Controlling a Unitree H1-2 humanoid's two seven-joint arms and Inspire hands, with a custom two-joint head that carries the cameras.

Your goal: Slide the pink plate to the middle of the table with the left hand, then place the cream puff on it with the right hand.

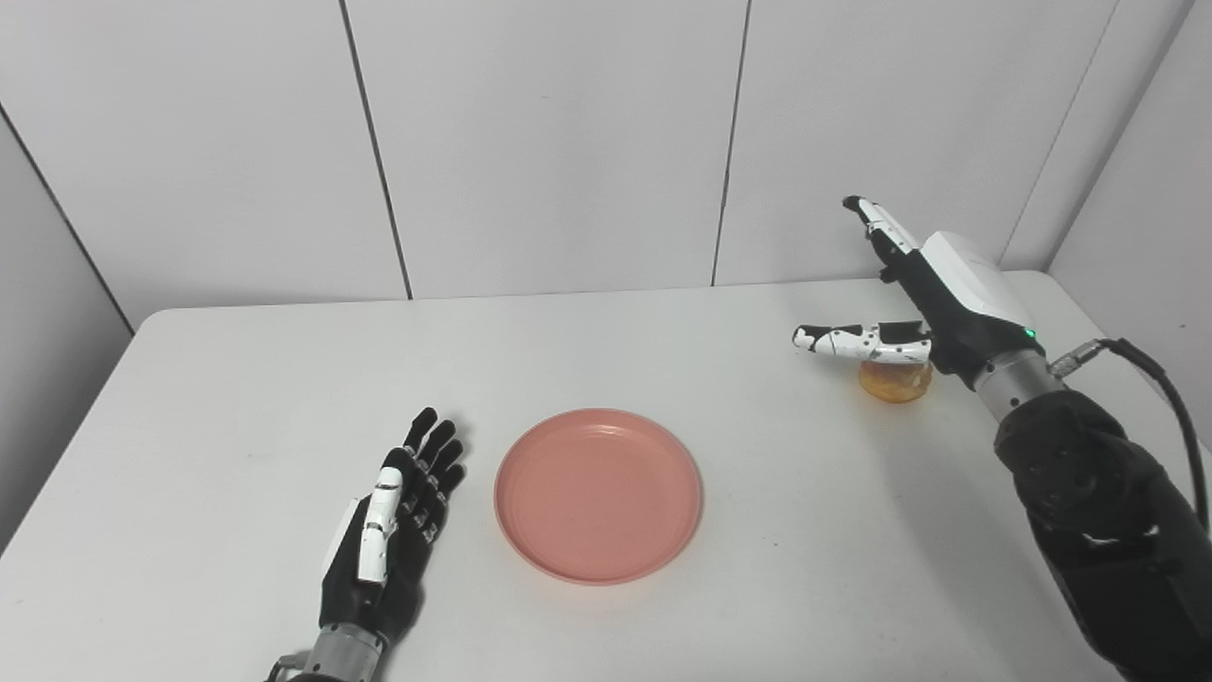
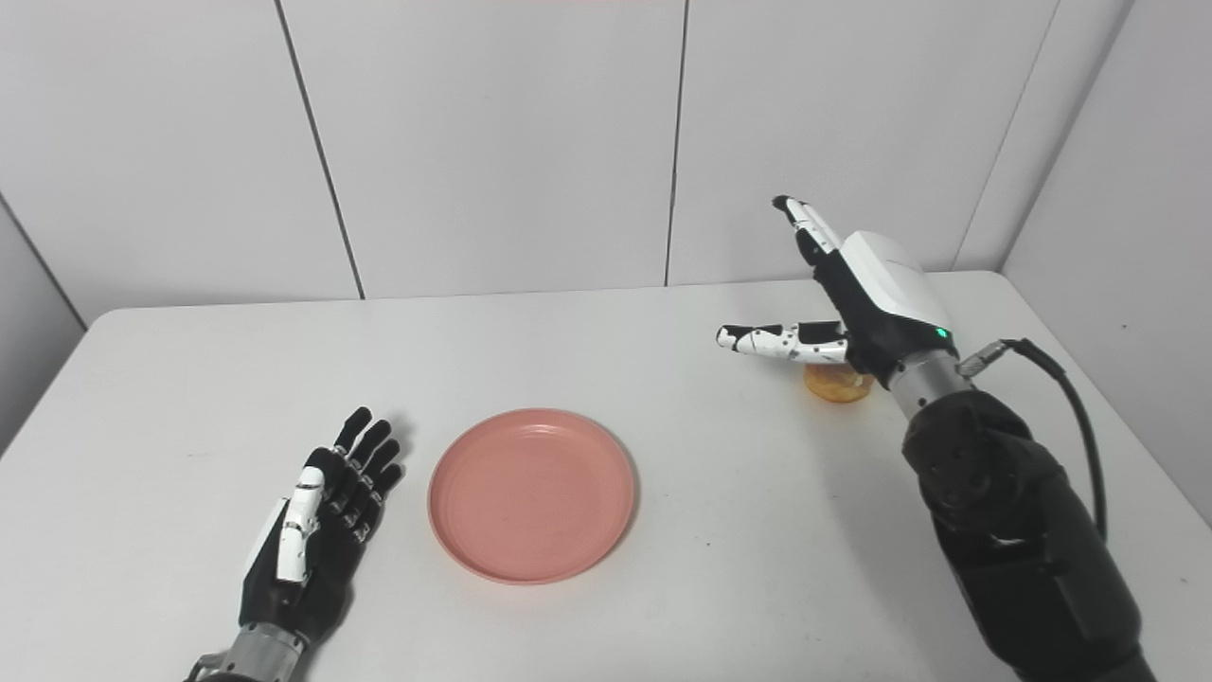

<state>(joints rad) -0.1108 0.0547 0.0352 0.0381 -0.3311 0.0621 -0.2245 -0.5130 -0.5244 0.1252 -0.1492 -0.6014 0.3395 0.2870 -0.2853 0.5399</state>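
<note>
The pink plate (image 1: 598, 493) lies flat on the white table (image 1: 237, 398), a little in front of its middle, with nothing on it. My left hand (image 1: 388, 530) rests open just left of the plate, palm toward it, a small gap between them. The golden cream puff (image 1: 895, 379) sits on the table at the right, partly hidden by my right hand (image 1: 933, 303). That hand hovers open above the puff, thumb (image 1: 852, 341) stretched left and fingers pointing up and away, holding nothing.
White wall panels stand close behind the table's far edge. A black cable (image 1: 1165, 388) loops off the right forearm near the table's right edge. A grey wall closes the right corner.
</note>
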